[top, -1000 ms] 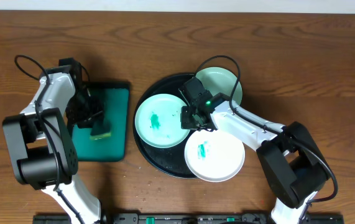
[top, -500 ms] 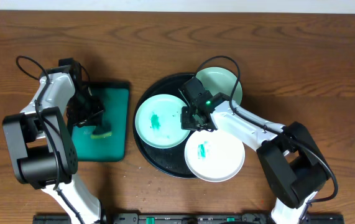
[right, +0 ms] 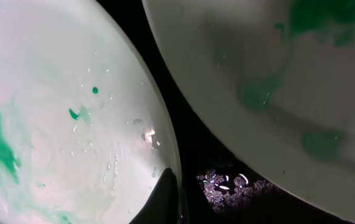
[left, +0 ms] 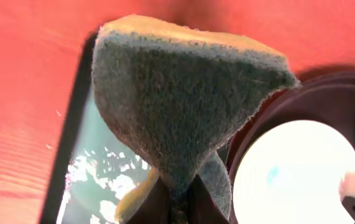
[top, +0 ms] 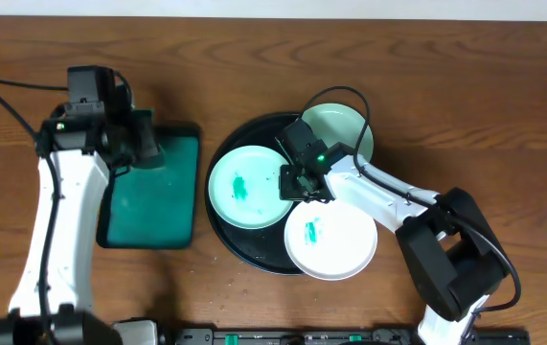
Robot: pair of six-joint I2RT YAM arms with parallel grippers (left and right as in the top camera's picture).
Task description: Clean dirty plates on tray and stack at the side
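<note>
Three plates lie on the black tray (top: pixel 223 228): a mint-green plate (top: pixel 244 185) with a green smear on the left, a second mint-green plate (top: pixel 342 129) at the back, and a white plate (top: pixel 330 240) with a smear in front. My right gripper (top: pixel 297 182) is shut on the right rim of the left mint-green plate (right: pixel 59 124), one finger (right: pixel 170 190) over its edge; the white plate (right: pixel 276 81) lies beside it. My left gripper (top: pixel 144 146) is raised over the green tray's back left corner, shut (left: pixel 180 194) on a dark-faced yellow sponge (left: pixel 183 93).
The green rectangular tray (top: pixel 153 192) lies left of the black tray and is wet in the left wrist view (left: pixel 96 174). The black tray's rim (left: pixel 326 87) and a plate (left: pixel 295 174) show to the right of the sponge. Bare wooden table surrounds both trays.
My left arm has lifted the sponge off the green tray and risen toward the camera. The right arm and the plates have not moved.
</note>
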